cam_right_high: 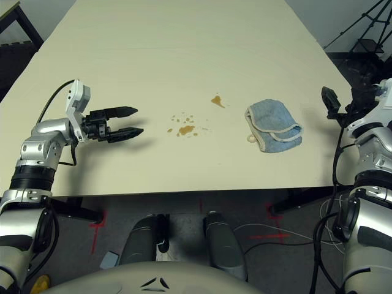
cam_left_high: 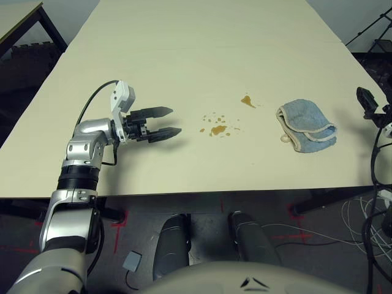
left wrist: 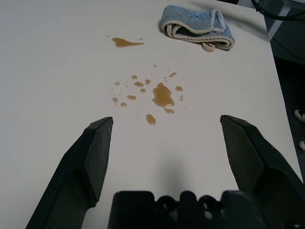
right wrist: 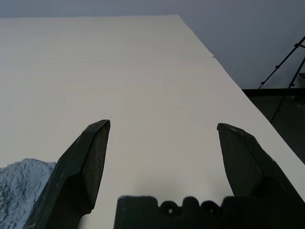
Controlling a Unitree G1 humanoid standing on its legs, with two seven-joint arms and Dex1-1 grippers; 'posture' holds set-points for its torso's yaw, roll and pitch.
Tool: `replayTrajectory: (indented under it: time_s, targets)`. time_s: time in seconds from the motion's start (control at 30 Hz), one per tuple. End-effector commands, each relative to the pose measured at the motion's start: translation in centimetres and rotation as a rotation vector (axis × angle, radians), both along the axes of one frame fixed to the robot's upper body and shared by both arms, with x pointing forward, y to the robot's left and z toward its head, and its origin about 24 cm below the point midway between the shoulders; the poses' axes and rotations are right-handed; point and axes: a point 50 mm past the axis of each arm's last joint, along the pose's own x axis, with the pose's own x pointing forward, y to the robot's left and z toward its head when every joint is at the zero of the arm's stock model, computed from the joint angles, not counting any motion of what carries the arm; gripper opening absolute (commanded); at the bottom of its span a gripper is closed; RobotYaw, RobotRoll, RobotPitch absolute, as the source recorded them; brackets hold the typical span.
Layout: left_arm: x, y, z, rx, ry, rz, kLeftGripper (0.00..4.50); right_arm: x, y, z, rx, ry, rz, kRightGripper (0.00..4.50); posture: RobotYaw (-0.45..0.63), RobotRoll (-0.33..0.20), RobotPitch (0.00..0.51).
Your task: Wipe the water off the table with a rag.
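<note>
The water shows as an amber-brown blotch (cam_left_high: 218, 129) with tiny droplets around it, plus a smaller blotch (cam_left_high: 247, 101) a little farther back, near the middle of the cream table (cam_left_high: 184, 49). Right of the water lies the rag (cam_left_high: 306, 125), a crumpled light blue cloth with cream edging. My left gripper (cam_left_high: 174, 121) hovers open left of the water, fingers pointing toward it, nothing between them. In the left wrist view the water (left wrist: 162, 95) lies just past the fingertips. My right gripper (cam_right_high: 331, 101) stands open at the table's right edge, right of the rag, holding nothing.
The table's front edge runs close below the water and the rag. A smaller table (cam_left_high: 18, 18) stands at the far left. A tripod (cam_right_high: 361, 30) stands beyond the right edge, and cables (cam_left_high: 367, 214) lie on the floor at the right.
</note>
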Motion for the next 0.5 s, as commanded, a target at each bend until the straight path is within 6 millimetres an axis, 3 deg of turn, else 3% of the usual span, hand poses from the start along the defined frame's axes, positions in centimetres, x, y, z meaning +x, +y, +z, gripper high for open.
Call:
replayTrajectory:
  time_s: [0.03, 0.27, 0.5]
  targets:
    - [-0.2, -0.4, -0.1, 0.005, -0.023, -0.012, 4.50, -0.3, -0.4, 0.6, -0.012, -0.003, 0.000, 4.46, -0.29, 0.000, 0.135]
    - [-0.1, -0.7, -0.2, 0.002, -0.038, -0.007, 4.50, -0.2, -0.3, 1.0, -0.015, 0.005, 0.039, 4.46, -0.29, 0.000, 0.130]
    - [0.0, -0.5, 0.1, 0.006, -0.054, 0.006, 4.50, -0.1, 0.8, 2.8, 0.005, 0.116, 0.270, 4.46, -0.28, 0.000, 0.125]
